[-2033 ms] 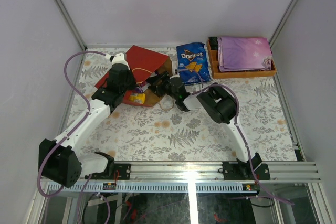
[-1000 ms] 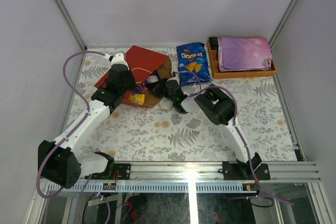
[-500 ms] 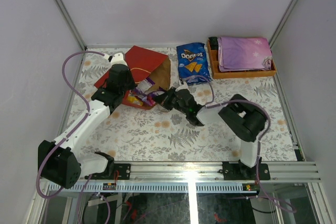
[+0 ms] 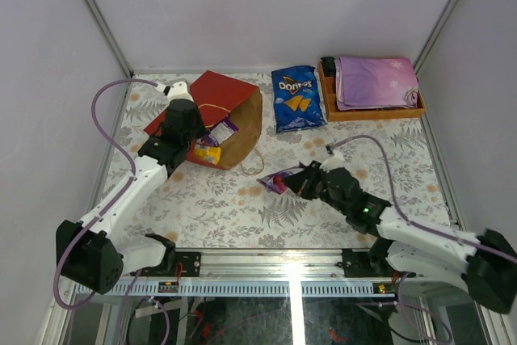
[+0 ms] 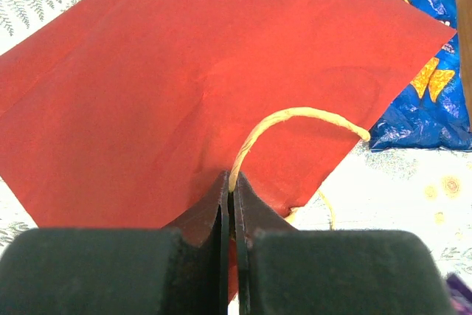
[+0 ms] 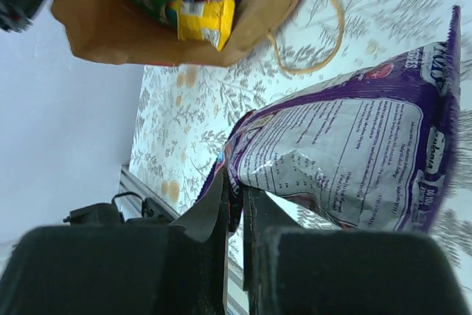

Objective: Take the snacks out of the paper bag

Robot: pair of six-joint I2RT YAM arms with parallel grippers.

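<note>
"Your right gripper (image 6: pixel 234 197) is pinching the purple packet (image 6: pixel 346 160) by one corner, low in the middle of the overhead view, apart from the paper bag (image 4: pixel 234 115). Your left gripper (image 5: pixel 231 182) is pressed together on the handle (image 5: pixel 295 114)."

"How will the packet handle?"

"Light, soft and slick, I'd judge, so grip the crimped seam. You have room on the flowered table (image 4: pixel 242 216) below. More packs (image 6: pixel 203 23) lie inside the bag, upper left."

The white left arm (image 4: pixel 133 187) stretches from the table's near-left corner toward its far-left part, with the black left gripper (image 5: pixel 230 182) pinched flat on a thin tan loop handle (image 5: pixel 295 114). The white right arm (image 4: pixel 420 236) lies low by the near edge, and the right gripper (image 6: pixel 234 195) is clamped on a glossy purple snack packet (image 6: pixel 346 160) at its corner.
</note>
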